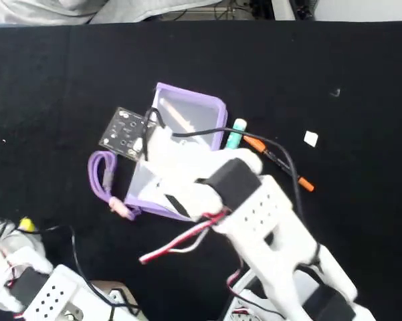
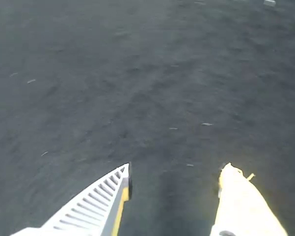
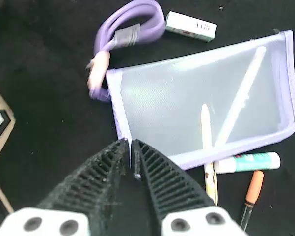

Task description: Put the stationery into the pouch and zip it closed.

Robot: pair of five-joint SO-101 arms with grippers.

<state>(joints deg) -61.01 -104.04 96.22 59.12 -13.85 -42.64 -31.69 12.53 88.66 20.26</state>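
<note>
The clear pouch (image 3: 186, 103) with purple trim lies flat, under my right arm in the high view (image 1: 187, 110). A white stick (image 3: 240, 98) lies inside it, and a cream pen (image 3: 206, 142) pokes out through its long edge. My right gripper (image 3: 131, 147) is shut and empty above the pouch. A green-capped glue stick (image 3: 248, 162) and an orange pen (image 3: 254, 189) lie just outside that edge. My left gripper (image 2: 176, 172) hangs open over bare black cloth, at the table's near left (image 1: 23, 227).
The pouch's purple strap loop (image 1: 102, 175) curls beside it, and a white boxed eraser (image 3: 190, 25) lies by the strap. The black dotted board at the pouch's left is part of my right gripper. A small white piece (image 1: 311, 139) lies alone to the right. Black cloth (image 1: 53, 80) covers the table.
</note>
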